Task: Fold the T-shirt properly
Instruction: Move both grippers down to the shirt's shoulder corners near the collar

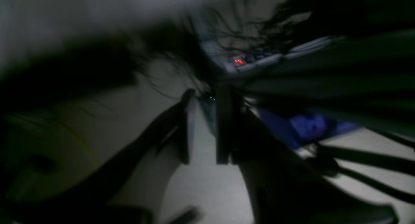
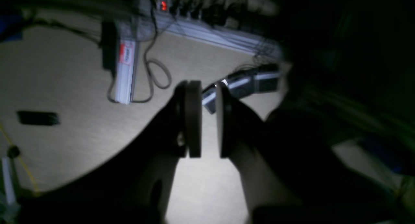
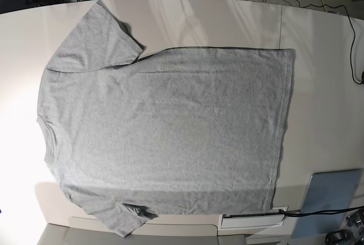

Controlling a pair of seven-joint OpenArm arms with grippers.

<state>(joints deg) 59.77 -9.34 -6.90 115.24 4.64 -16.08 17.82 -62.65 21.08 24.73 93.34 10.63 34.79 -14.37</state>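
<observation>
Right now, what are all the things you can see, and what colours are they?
T-shirt: one, grey, spread out on the table, neck toward the base view's left
table: one, pale, under the T-shirt
flat panel: one, blue-grey, base view's lower right
power strip: one, white with a red label, below, in the right wrist view
small box: one, black, right wrist view's left side
cables: several, mostly black, one yellow, around the table's far edge and below
left hand: one, dark, fingers apart, nothing between them
right hand: one, dark, fingers apart, nothing between them
</observation>
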